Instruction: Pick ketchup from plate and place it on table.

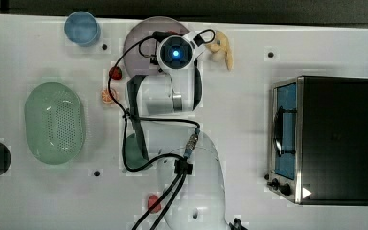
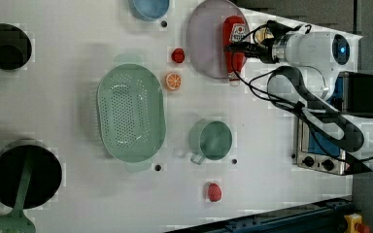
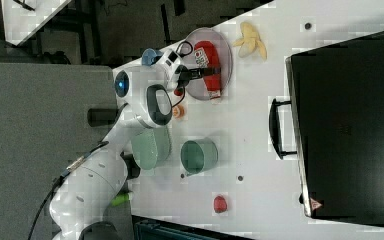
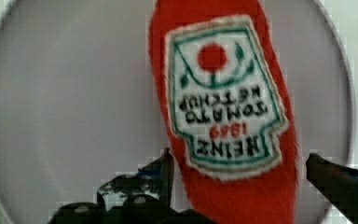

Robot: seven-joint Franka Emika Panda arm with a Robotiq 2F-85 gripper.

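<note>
Four views, each w/ its own info. Wrist view: ketchup (image 4: 223, 116) lies flat on the plate (image 4: 74, 102), white label w/ green border facing up, and the gripper (image 4: 242, 177) has its two dark fingers (image 4: 165, 172) spread wide, one on each side of the red body, a gap visible on both sides, so nothing pinched.

Left view: ketchup (image 2: 234, 46) lies along the plate's (image 2: 204, 43) edge nearest the arm, its narrow end overhanging the rim toward the table (image 2: 77, 121); gripper (image 2: 238, 47) reaches in level w/ the bottle's middle. Also here: green perforated bowl (image 2: 131, 112), green mug (image 2: 211, 140), orange slice (image 2: 173, 80), strawberry (image 2: 177, 55) just beside the plate, red lump (image 2: 214, 191) well apart, blue cup (image 2: 149, 7), two black pots at the left view's left.

Right view: ketchup (image 3: 209, 67) on plate (image 3: 225, 45), gripper (image 3: 205, 71) across it; peeled banana (image 3: 251, 44) near the plate, black toaster oven (image 3: 347, 125) at the right view's right.

Top view: arm's wrist covers most of the plate (image 1: 139, 36); ketchup itself hidden, but banana (image 1: 222, 50), blue cup (image 1: 82, 28) and oven (image 1: 335, 139) are plain.
</note>
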